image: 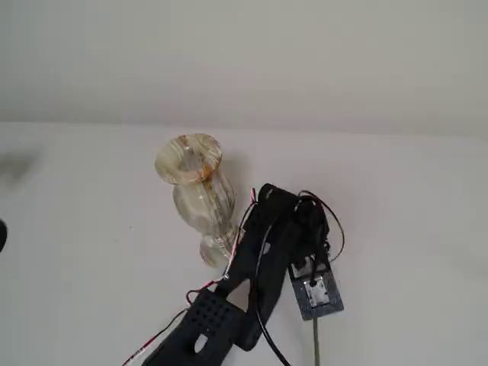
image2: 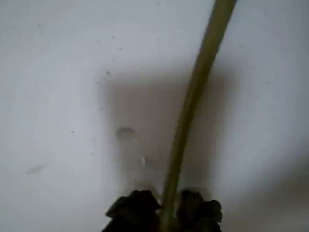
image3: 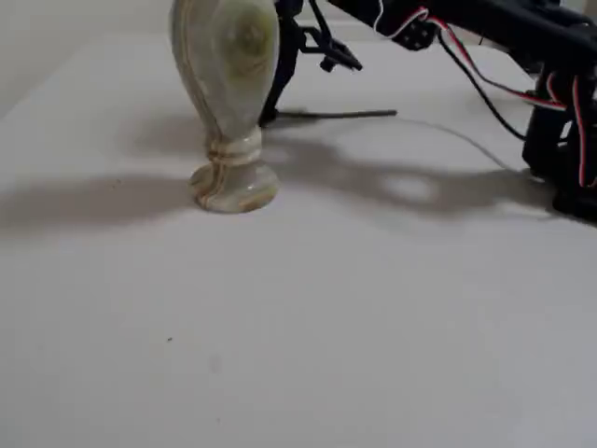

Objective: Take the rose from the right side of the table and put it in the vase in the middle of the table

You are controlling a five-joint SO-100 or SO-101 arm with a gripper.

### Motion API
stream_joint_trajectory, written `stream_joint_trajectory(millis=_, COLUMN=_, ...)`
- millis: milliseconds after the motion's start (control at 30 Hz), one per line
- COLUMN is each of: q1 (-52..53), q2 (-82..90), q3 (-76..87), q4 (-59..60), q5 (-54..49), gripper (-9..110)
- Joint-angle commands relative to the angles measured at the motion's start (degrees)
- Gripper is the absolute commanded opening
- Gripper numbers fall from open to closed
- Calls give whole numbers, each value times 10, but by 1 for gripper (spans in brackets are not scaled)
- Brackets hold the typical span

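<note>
The cream-and-tan banded vase stands upright on the white table; in another fixed view its body and foot show, the rim cut off. My gripper is down at the table to the right of the vase. In the wrist view the gripper has its dark fingertips pressed against both sides of the rose's grey-green stem. The stem is held up off the table behind the vase, where the gripper meets it. The stem runs off the bottom edge. The red bloom is out of view.
The black arm with red and white wires passes close by the vase's foot. In the low fixed view the arm's base stands at the right edge. The pale wall rises behind the table.
</note>
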Motion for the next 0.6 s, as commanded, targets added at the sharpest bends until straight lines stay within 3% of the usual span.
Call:
stream_joint_trajectory(millis=0, q1=-16, q2=-8, q3=-7, q4=24, q5=-24, gripper=0)
stream_joint_trajectory(millis=167, q1=1, q2=14, q3=-13, q4=10, q5=-18, gripper=0)
stream_joint_trajectory(millis=567, q1=102, q2=330, q3=-19, q4=-134, q5=155, gripper=0)
